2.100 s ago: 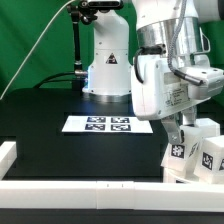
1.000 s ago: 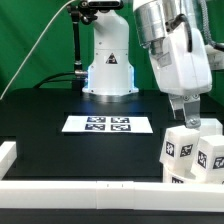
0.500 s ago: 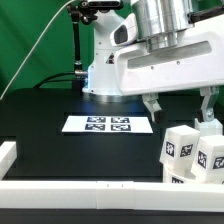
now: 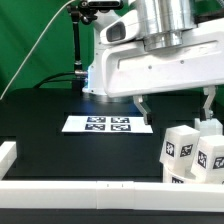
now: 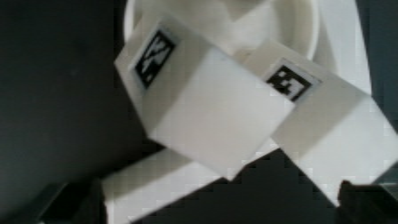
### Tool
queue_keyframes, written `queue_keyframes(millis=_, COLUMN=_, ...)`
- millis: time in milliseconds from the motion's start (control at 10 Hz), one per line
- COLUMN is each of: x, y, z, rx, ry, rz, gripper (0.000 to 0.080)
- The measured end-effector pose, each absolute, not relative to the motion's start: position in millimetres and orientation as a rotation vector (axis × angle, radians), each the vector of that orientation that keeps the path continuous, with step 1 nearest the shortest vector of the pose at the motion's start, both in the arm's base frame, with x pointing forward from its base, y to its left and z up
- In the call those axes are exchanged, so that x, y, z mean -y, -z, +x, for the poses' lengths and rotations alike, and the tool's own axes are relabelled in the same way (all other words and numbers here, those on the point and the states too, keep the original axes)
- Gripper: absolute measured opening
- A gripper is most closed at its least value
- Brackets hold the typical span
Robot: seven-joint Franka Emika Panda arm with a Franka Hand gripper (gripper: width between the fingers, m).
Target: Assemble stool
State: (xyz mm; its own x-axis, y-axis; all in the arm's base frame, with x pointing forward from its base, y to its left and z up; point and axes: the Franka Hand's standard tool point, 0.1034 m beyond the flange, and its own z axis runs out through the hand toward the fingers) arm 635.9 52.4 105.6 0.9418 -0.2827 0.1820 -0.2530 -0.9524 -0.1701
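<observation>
Chunky white stool legs with black-and-white tags stand clustered at the exterior view's right, one [image 4: 180,152] beside another [image 4: 212,157]. My gripper [image 4: 176,108] hangs just above and behind them, jaws spread wide and empty, touching nothing. In the wrist view two tagged legs [image 5: 222,110] fill the middle. A curved white rim behind them [image 5: 313,35] looks like the seat disc. The gripper [image 5: 217,208] shows only as dark fingertips [image 5: 71,206] at the picture's two corners, nothing between them. The seat is not plainly seen in the exterior view.
The marker board [image 4: 108,124] lies flat on the black table, to the exterior view's left of the legs. A long white border rail [image 4: 80,189] runs along the front edge, with another piece [image 4: 8,153] at the left. The robot base [image 4: 108,70] stands behind.
The gripper has lifted off the leg cluster, turned about its wrist so both fingers face the camera, and spread wide open. The legs have turned and shifted slightly.
</observation>
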Motion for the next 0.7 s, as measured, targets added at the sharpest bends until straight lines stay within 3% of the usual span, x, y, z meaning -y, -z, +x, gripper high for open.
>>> queue_keyframes(millis=300, x=-58.1, y=-105.1, z=634.9, rx=0.167, ry=0.322, rz=-3.053, gripper=0.0649)
queue_keyframes(millis=700, x=-52.7, y=-103.3, z=632.9, rx=0.511, ry=0.31, rz=-3.052, gripper=0.0649)
